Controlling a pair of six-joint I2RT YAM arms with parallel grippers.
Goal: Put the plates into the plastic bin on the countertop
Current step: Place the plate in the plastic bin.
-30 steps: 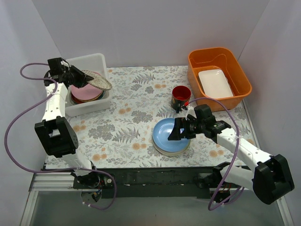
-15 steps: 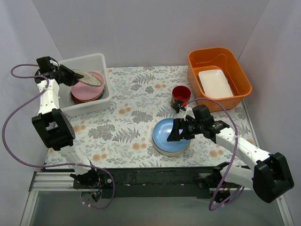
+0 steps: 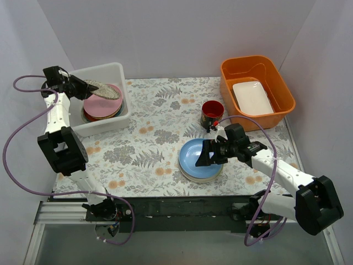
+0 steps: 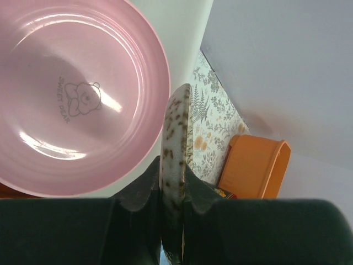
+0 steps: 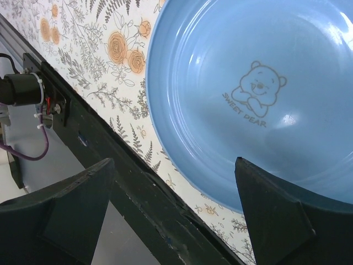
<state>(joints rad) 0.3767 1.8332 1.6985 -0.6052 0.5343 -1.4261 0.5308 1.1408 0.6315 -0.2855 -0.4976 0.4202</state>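
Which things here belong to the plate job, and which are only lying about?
Belong to the job: speckled plate, pink plate, blue plate, white bin.
Only lying about: orange tub, white dish, red mug.

Robot test cell: plain white walls point(image 3: 176, 33) enclose a cloth-covered table point(image 3: 165, 118); two cabled arms point(image 3: 58, 118) are bolted to its near edge.
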